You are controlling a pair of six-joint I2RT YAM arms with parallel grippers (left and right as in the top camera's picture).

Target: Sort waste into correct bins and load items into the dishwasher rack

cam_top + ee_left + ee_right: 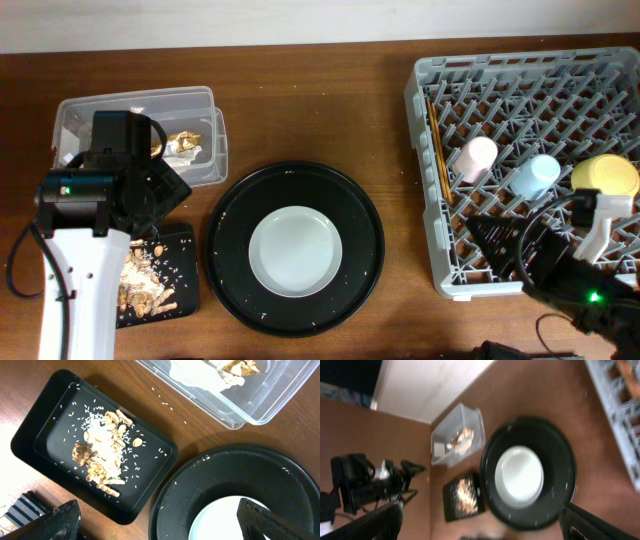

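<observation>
The dishwasher rack at the right holds a pink cup, a blue cup, a yellow bowl and chopsticks. A grey plate lies on the round black tray. The clear tub holds the gold foil wrapper and white tissue. Food scraps with rice lie in the small black tray. My left gripper hangs open and empty between the tub and this tray. My right gripper is open and empty over the rack's front left part.
The round black tray is dotted with rice grains, and loose grains lie on the wood beside the tub. The right wrist view is blurred; it shows the plate, the tub and the rack's edge.
</observation>
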